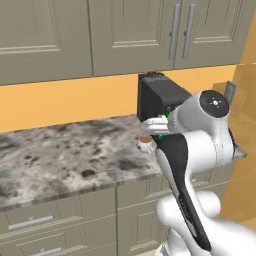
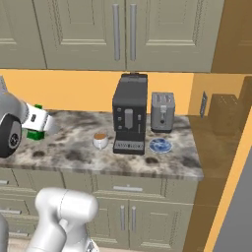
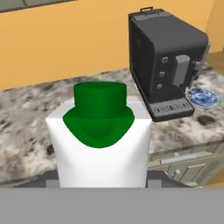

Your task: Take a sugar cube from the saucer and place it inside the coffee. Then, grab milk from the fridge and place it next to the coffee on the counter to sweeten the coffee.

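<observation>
My hand holds the milk between half-parted jaws, the carton upright with its green cap on top, out over the left stretch of the worktop and above its surface; whether the carton's base touches the stone I cannot tell. What the coming move turns on, as I judge it, is that the coffee stands to the right of my hand in the right base view, well apart from it, just beside the left of the black coffee machine and about midway between the worktop's back wall and its front edge, so the carton has to travel along the worktop's length and come down in the bare stone beside the cup. The saucer, blue-and-white and flat, lies past the machine on its right, in front of the toaster. The milk is a squarish white body with smooth faces and a round green cap; the cup is small, white and glossy with brown liquid at the brim; the worktop is mottled grey-brown stone
</observation>
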Robot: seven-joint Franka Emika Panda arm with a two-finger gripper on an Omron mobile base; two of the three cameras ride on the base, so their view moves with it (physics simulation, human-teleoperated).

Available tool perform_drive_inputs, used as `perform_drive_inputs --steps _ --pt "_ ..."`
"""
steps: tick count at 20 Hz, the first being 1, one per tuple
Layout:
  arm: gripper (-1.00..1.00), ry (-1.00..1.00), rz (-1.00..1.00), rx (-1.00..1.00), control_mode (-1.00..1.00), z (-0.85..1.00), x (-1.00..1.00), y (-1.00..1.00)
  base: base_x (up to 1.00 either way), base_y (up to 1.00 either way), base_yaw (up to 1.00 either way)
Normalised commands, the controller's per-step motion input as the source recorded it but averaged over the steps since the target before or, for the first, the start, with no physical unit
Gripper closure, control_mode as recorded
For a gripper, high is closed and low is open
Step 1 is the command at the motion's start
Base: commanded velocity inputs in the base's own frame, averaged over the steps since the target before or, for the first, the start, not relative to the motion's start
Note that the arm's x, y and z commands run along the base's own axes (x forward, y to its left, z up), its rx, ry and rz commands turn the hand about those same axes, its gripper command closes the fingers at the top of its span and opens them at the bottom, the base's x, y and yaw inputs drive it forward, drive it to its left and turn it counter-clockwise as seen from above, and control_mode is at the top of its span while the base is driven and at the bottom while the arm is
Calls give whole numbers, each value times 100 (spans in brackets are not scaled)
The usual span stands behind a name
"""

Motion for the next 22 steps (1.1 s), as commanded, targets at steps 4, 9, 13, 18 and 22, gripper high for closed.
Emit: perform_drive_inputs --steps 4,9,13,18,22 --pt "100 14 -62 -3 -100 -51 37 87 0 0 0" --pt "100 10 -50 -18 -100 -56 92 30 0 0 0" --pt "100 0 -29 -31 -100 -50 100 -11 0 0 0" --pt "100 2 -17 -17 -100 -36 75 -11 0 0 0" --pt "100 5 -2 -6 -100 -25 58 -2 0 0 0"
